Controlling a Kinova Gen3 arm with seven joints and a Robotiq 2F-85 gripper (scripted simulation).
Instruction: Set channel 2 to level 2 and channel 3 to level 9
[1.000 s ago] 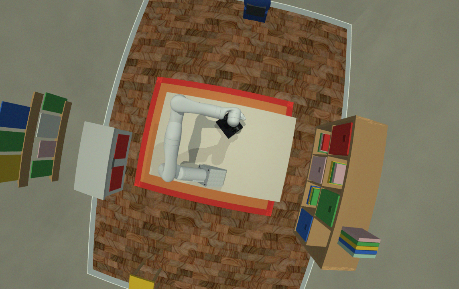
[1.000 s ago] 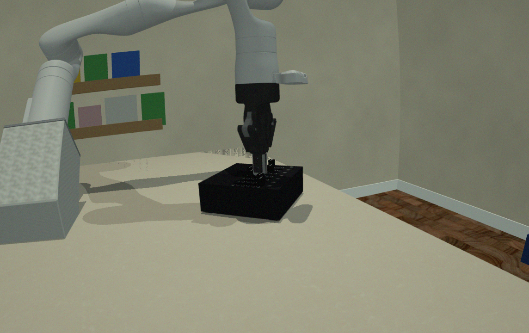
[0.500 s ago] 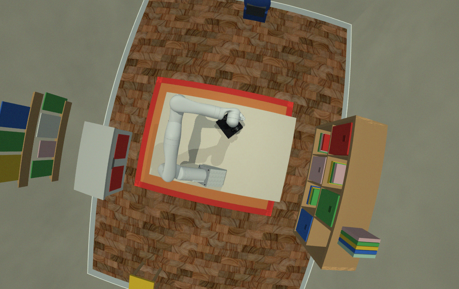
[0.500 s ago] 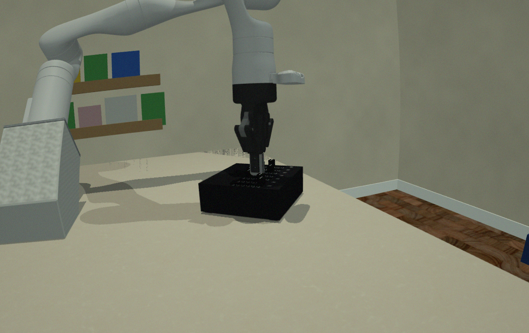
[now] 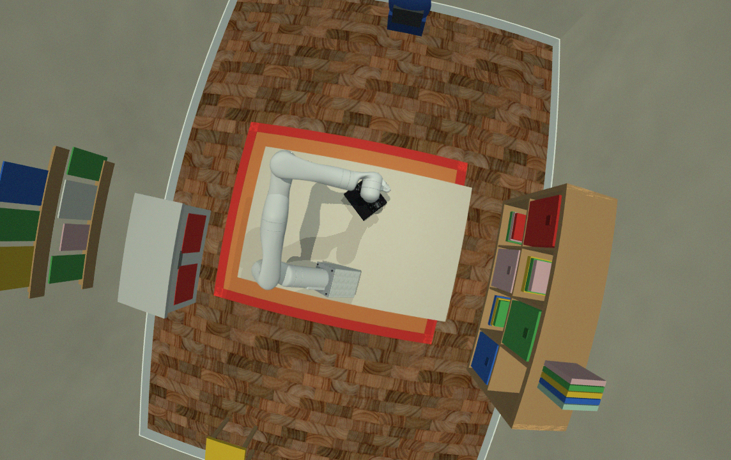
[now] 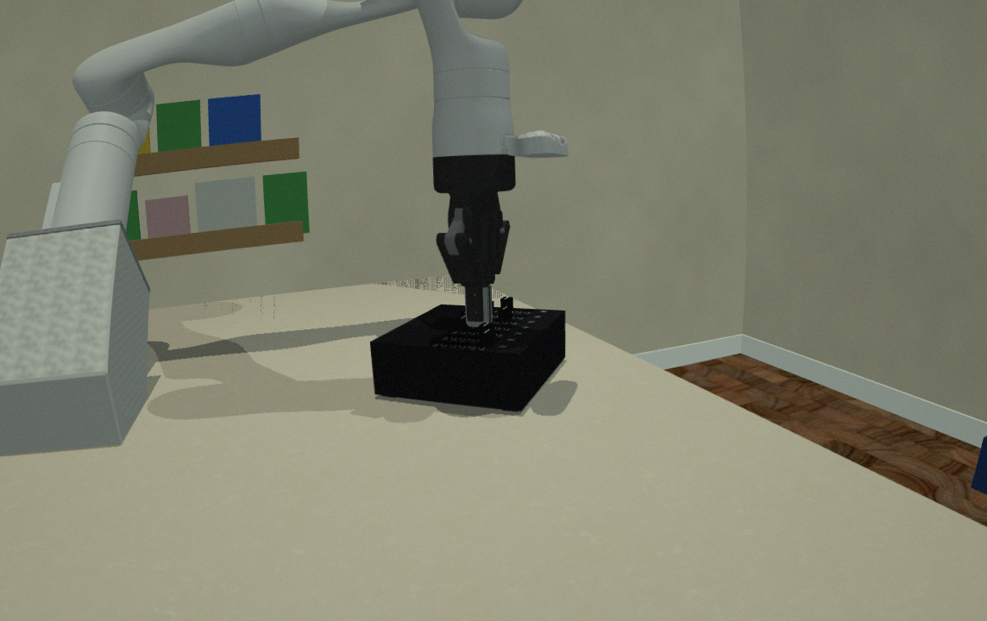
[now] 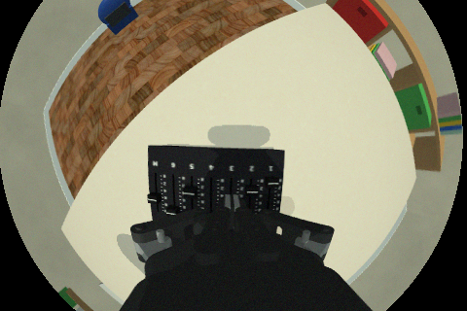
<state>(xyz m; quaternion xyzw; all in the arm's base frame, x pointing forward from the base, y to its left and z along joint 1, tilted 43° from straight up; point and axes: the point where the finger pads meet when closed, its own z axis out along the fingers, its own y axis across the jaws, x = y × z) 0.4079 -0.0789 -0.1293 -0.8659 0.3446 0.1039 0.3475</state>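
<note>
Standing on the table (image 6: 481, 494), one black lighting desk (image 6: 435, 370) carries a row of faders; the single gripper (image 6: 478, 317), fully closed and holding nothing, points down onto its top.

Lighting desk (image 6: 466, 362) on the table (image 6: 405, 502), gripper (image 6: 479, 315) on its top (fingers together), arm's base (image 6: 57, 332) left.

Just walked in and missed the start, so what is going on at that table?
A white robot arm is working the faders on a black lighting desk that sits flat on the beige table. Its gripper is shut, holding nothing, with the fingertips pressed down among the fader caps as if to push one along its slot. The fader levels are too small to read from here.
</note>
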